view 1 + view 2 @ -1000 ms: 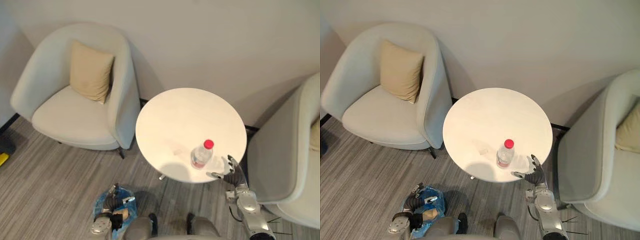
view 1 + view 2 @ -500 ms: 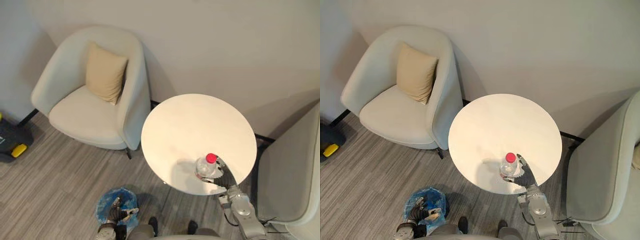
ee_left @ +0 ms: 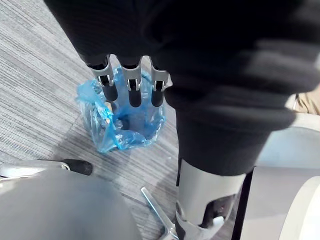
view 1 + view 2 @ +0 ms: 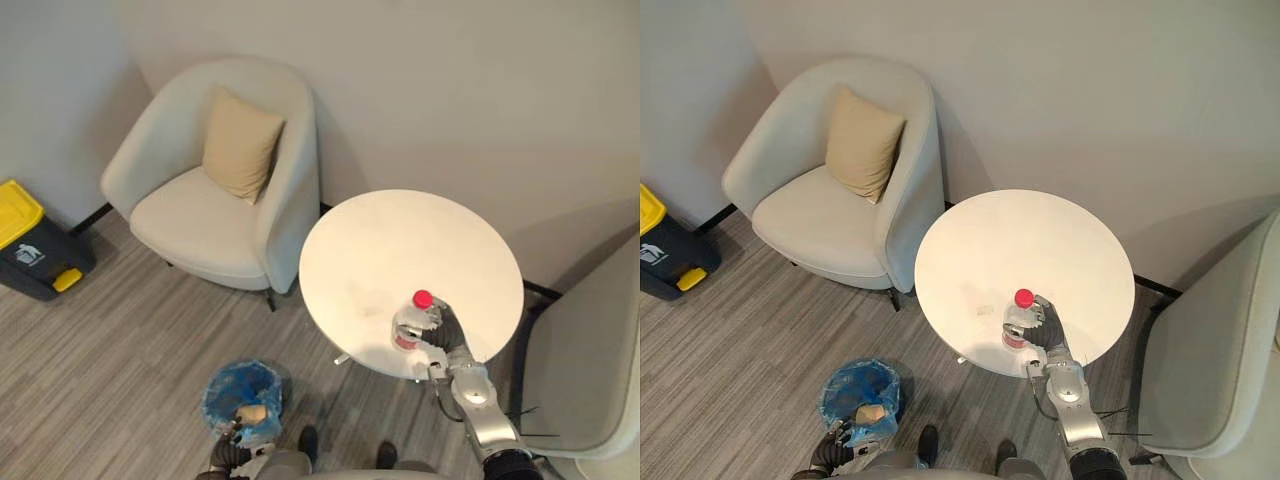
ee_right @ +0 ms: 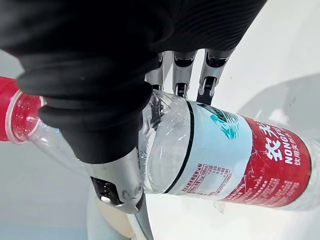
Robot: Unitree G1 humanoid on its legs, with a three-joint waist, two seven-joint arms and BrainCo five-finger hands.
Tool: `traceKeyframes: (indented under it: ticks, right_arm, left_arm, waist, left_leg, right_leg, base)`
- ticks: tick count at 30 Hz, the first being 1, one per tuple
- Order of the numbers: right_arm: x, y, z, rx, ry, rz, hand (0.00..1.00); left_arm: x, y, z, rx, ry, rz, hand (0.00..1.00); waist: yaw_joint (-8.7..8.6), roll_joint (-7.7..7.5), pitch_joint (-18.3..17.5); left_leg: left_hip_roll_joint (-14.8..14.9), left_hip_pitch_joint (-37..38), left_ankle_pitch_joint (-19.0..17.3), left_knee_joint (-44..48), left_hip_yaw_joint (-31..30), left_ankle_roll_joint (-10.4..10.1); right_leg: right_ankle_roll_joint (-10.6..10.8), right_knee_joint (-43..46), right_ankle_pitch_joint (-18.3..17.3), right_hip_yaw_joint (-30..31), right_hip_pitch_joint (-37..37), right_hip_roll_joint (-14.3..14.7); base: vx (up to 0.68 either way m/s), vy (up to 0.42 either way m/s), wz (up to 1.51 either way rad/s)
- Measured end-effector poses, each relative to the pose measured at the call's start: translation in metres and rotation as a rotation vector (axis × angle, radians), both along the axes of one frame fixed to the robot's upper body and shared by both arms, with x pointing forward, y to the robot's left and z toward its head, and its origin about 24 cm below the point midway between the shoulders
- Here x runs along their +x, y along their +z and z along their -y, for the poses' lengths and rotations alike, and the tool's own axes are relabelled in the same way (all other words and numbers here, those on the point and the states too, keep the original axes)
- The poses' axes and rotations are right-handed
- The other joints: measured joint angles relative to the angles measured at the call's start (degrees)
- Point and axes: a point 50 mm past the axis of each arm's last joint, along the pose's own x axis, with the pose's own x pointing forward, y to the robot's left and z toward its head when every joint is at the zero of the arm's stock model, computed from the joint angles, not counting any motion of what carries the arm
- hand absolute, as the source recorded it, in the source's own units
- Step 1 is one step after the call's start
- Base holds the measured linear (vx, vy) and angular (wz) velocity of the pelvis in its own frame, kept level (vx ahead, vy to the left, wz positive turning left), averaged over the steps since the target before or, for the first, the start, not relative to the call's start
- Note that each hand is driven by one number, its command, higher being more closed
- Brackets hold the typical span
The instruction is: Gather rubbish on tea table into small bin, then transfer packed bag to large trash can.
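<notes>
A clear plastic bottle (image 4: 408,325) with a red cap and red label stands near the front edge of the round white tea table (image 4: 410,235). My right hand (image 4: 441,328) is closing on it, and in the right wrist view its fingers and thumb (image 5: 125,165) curl round the bottle (image 5: 215,155). On the floor at the lower left stands the small bin (image 4: 243,392), lined with a blue bag and holding some tan rubbish. My left hand (image 3: 131,85) hangs above that bin (image 3: 122,125) with straight fingers, holding nothing.
A dark large trash can with a yellow lid (image 4: 30,235) stands by the wall at the far left. A cream armchair with a tan cushion (image 4: 225,190) is left of the table, and a second armchair (image 4: 590,370) is close on its right.
My right hand, open beside the bottle a second ago, has moved in and is closing round it. The camera has shifted, bringing the yellow-lidded can into view.
</notes>
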Motion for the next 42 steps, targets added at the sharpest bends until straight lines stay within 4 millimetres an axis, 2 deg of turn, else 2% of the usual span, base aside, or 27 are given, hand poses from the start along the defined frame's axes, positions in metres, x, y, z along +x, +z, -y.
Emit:
traceKeyframes:
  ticks: [3, 6, 12, 14, 18, 20, 21, 22, 23, 24, 25, 26, 28, 29, 30, 31, 32, 34, 35, 36, 37, 38, 40, 41, 42]
  right_arm:
    - [0.005, 0.003, -0.001, 0.016, -0.006, 0.014, 1.0]
    - [0.01, 0.007, -0.001, 0.034, -0.008, 0.032, 1.0]
    - [0.008, 0.021, -0.004, 0.044, -0.003, 0.099, 1.0]
    - [0.005, 0.034, -0.013, 0.071, 0.017, 0.167, 1.0]
    - [0.001, 0.044, -0.027, 0.092, 0.071, 0.222, 1.0]
    - [0.001, 0.049, -0.035, 0.089, 0.115, 0.245, 1.0]
    - [0.002, 0.053, -0.042, 0.086, 0.149, 0.267, 1.0]
    - [0.005, 0.057, -0.051, 0.062, 0.197, 0.284, 1.0]
    - [0.006, 0.058, -0.055, 0.058, 0.216, 0.288, 1.0]
    - [0.009, 0.062, -0.063, 0.046, 0.251, 0.305, 1.0]
    - [0.015, 0.069, -0.067, 0.028, 0.269, 0.337, 1.0]
    - [0.016, 0.071, -0.067, 0.024, 0.268, 0.343, 1.0]
    - [0.018, 0.071, -0.061, 0.018, 0.243, 0.345, 1.0]
    - [0.019, 0.07, -0.056, 0.004, 0.218, 0.344, 1.0]
    - [0.02, 0.069, -0.052, -0.013, 0.201, 0.342, 1.0]
    - [0.022, 0.064, -0.045, -0.026, 0.165, 0.319, 1.0]
    - [0.023, 0.057, -0.044, -0.026, 0.147, 0.286, 1.0]
    - [0.022, 0.044, -0.047, -0.022, 0.142, 0.221, 1.0]
    - [0.02, 0.041, -0.048, -0.026, 0.15, 0.2, 1.0]
    - [0.02, 0.041, -0.048, -0.025, 0.154, 0.198, 1.0]
    - [0.02, 0.041, -0.05, -0.022, 0.163, 0.197, 1.0]
    - [0.02, 0.041, -0.052, -0.02, 0.17, 0.196, 1.0]
    - [0.019, 0.04, -0.055, -0.023, 0.187, 0.194, 1.0]
    - [0.019, 0.041, -0.057, -0.024, 0.199, 0.198, 1.0]
    - [0.018, 0.041, -0.057, -0.025, 0.201, 0.196, 1.0]
  left_arm:
    - [-0.002, 0.0, 0.0, 0.0, 0.002, -0.004, 0.0]
    - [-0.001, 0.0, 0.0, 0.0, 0.003, 0.0, 0.0]
    - [0.011, 0.005, 0.003, -0.007, 0.0, 0.05, 0.0]
    - [0.013, 0.005, 0.004, -0.01, -0.001, 0.054, 0.0]
    - [0.022, 0.007, 0.007, -0.012, -0.009, 0.077, 0.0]
    - [0.028, 0.008, 0.009, -0.015, -0.02, 0.088, 0.0]
    - [0.031, 0.009, 0.01, -0.015, -0.025, 0.097, 0.0]
    - [0.033, 0.009, 0.011, -0.015, -0.024, 0.102, 0.0]
    - [0.033, 0.009, 0.011, -0.016, -0.022, 0.103, 0.0]
    - [0.036, 0.01, 0.012, -0.017, -0.02, 0.11, 0.0]
    - [0.043, 0.01, 0.016, -0.025, -0.026, 0.123, 0.0]
    - [0.044, 0.01, 0.019, -0.03, -0.028, 0.123, 0.0]
    - [0.043, 0.008, 0.025, -0.034, -0.05, 0.116, 0.0]
    - [0.043, 0.008, 0.03, -0.037, -0.069, 0.115, 0.0]
    - [0.043, 0.007, 0.033, -0.044, -0.078, 0.112, 0.0]
    - [0.047, 0.008, 0.034, -0.037, -0.102, 0.119, 0.0]
    - [0.05, 0.009, 0.032, -0.025, -0.117, 0.125, 0.0]
    - [0.045, 0.007, 0.027, -0.009, -0.125, 0.103, 0.0]
    - [0.049, 0.009, 0.029, -0.008, -0.14, 0.114, 0.0]
    - [0.049, 0.009, 0.029, -0.006, -0.146, 0.114, 0.0]
    - [0.05, 0.009, 0.028, 0.007, -0.179, 0.111, 0.0]
    - [0.05, 0.009, 0.028, 0.01, -0.185, 0.113, 0.0]
    - [0.05, 0.01, 0.024, 0.019, -0.182, 0.115, 0.0]
    - [0.052, 0.01, 0.024, 0.022, -0.183, 0.118, 0.0]
    - [0.053, 0.01, 0.023, 0.025, -0.186, 0.119, 0.0]
  waist:
    - [0.15, 0.08, -0.1]
    - [0.16, 0.04, -0.1]
    - [0.08, 0.03, -0.1]
    - [-0.02, -0.32, -0.2]
    - [-0.01, -0.76, -0.1]
    - [0.36, -0.9, 0.0]
    - [1.09, -0.91, 0.0]
    - [1.66, -0.55, 0.2]
    - [1.63, -0.75, 0.1]
    - [1.71, -1.6, -0.1]
    - [1.56, -1.56, 0.1]
    - [1.49, -1.23, 0.0]
    - [0.9, -1.69, 0.2]
    - [-0.1, -0.86, -0.1]
    - [-0.23, 0.37, -0.5]
    - [-0.1, 0.67, -0.7]
    - [0.06, -0.46, -0.2]
    - [0.02, -2.17, 0.7]
    - [-0.01, -2.63, 1.6]
    - [-0.07, -2.55, 1.7]
    - [-0.6, -2.12, 2.4]
    - [-1.8, -1.7, 3.2]
    - [-2.89, -0.98, 4.2]
    - [-3.18, -1.48, 4.4]
    - [-3.19, -0.84, 5.0]
  left_leg:
    - [-0.1, -0.2, 0.9, 0.1, -1.3, -0.3]
    - [-0.3, -0.2, 1.5, -0.1, -1.8, 0.3]
    - [-0.8, 1.2, 1.5, -0.1, -2.4, 0.3]
    - [-1.0, 1.2, 1.5, 0.1, -3.4, 0.3]
    - [-2.0, -1.0, 1.5, 2.8, -8.0, 0.2]
    - [-2.3, -2.8, 2.1, 3.5, -10.6, -0.4]
    - [-2.3, -4.0, 2.6, 3.3, -10.5, -0.7]
    - [-0.8, -5.2, 0.3, 2.8, -5.8, 2.2]
    - [-0.2, -5.5, -0.9, 2.6, -2.6, 4.1]
    - [0.9, -6.0, -3.1, 2.4, 4.4, 7.2]
    - [2.7, -8.6, -3.4, 8.1, 12.8, 7.6]
    - [3.5, -9.3, -3.4, 10.6, 15.4, 7.7]
    - [5.5, -8.8, -4.0, 17.8, 23.0, 8.4]
    - [6.7, -7.3, -3.2, 18.1, 25.3, 6.7]
    - [7.0, -5.5, -3.6, 14.7, 24.6, 1.5]
    - [5.9, -4.0, -4.1, 11.4, 24.0, 0.9]
    - [5.2, -4.0, -3.9, 11.2, 23.6, 1.0]
    - [3.6, -4.0, -5.7, 13.1, 23.2, 2.2]
    - [2.2, -4.7, -8.6, 15.9, 22.3, 2.5]
    - [2.0, -4.9, -8.9, 16.4, 22.3, 2.8]
    - [1.4, -5.6, -9.8, 17.9, 21.3, 3.8]
    - [1.2, -6.1, -10.0, 18.5, 19.8, 3.9]
    - [1.0, -7.4, -10.0, 18.5, 17.2, 3.9]
    - [0.8, -8.4, -9.7, 18.5, 15.5, 3.5]
    - [0.2, -9.0, -9.4, 18.6, 14.2, 3.1]
  right_leg:
    - [0.2, 0.1, 0.1, -0.9, 0.1, 0.1]
    - [-0.1, 0.2, 0.0, -1.4, 0.4, 0.0]
    - [0.0, 0.0, -0.1, -1.5, 2.3, -0.1]
    - [-0.1, 0.3, -0.8, -2.2, 2.7, -0.2]
    - [-0.4, 3.2, -3.3, -6.7, 2.9, -1.0]
    - [-0.9, 5.2, -4.4, -9.6, 2.0, -1.4]
    - [-1.4, 6.2, -5.0, -10.6, 1.1, -1.4]
    - [-1.7, 6.1, -4.8, -12.5, 0.8, -0.6]
    - [-1.6, 5.7, -4.2, -12.8, 0.9, -0.9]
    - [-2.5, 4.5, -3.1, -14.2, 0.8, -2.4]
    - [-2.6, 5.0, -2.7, -16.7, -0.1, -4.1]
    - [-2.6, 5.6, -2.7, -17.6, -0.3, -4.7]
    - [-2.4, 6.7, -2.9, -20.8, 0.1, -7.2]
    - [-1.3, 7.1, -2.8, -22.2, 0.9, -7.6]
    - [-0.4, 7.1, -2.6, -22.6, 1.1, -7.1]
    - [0.5, 6.9, -2.0, -22.8, 1.1, -7.1]
    - [0.9, 7.2, -1.8, -22.5, 1.1, -8.0]
    - [2.9, 11.6, -3.7, -22.2, 0.6, -10.8]
    - [2.4, 18.7, -5.9, -20.2, -1.7, -13.8]
    - [2.1, 20.3, -6.1, -19.2, -2.5, -14.3]
    - [0.7, 27.0, -6.3, -12.6, -6.6, -15.2]
    - [1.0, 30.2, -8.4, -5.7, -9.2, -13.4]
    - [2.3, 29.6, -10.4, 1.0, -12.4, -9.4]
    - [2.5, 26.9, -10.3, 4.1, -14.0, -7.1]
    - [2.5, 25.3, -10.2, 5.3, -14.5, -6.2]
  base:
    - [0.08, -0.027, 0.19]
    - [0.11, -0.022, 0.11]
    - [0.07, -0.004, 0.09]
    - [-0.02, -0.001, 0.17]
    - [-0.08, -0.017, 0.66]
    - [-0.13, -0.022, 0.84]
    - [-0.18, -0.038, 0.58]
    - [-0.19, -0.06, 0.58]
    - [-0.15, -0.045, 0.68]
    - [-0.13, 0.028, 0.78]
    - [-0.1, 0.07, 0.78]
    - [-0.06, 0.093, 0.8]
    - [-0.02, 0.117, 0.83]
    - [0.0, 0.201, 0.8]
    - [0.02, 0.255, 0.67]
    - [0.01, 0.225, 0.43]
    - [-0.01, 0.217, 0.32]
    - [-0.05, 0.182, 0.24]
    - [-0.07, 0.172, 0.16]
    - [-0.1, 0.188, 0.22]
    - [-0.08, 0.12, 0.4]
    - [-0.08, 0.087, 0.53]
    - [-0.07, 0.009, 0.62]
    - [-0.05, -0.025, 0.66]
    - [-0.02, -0.058, 0.84]
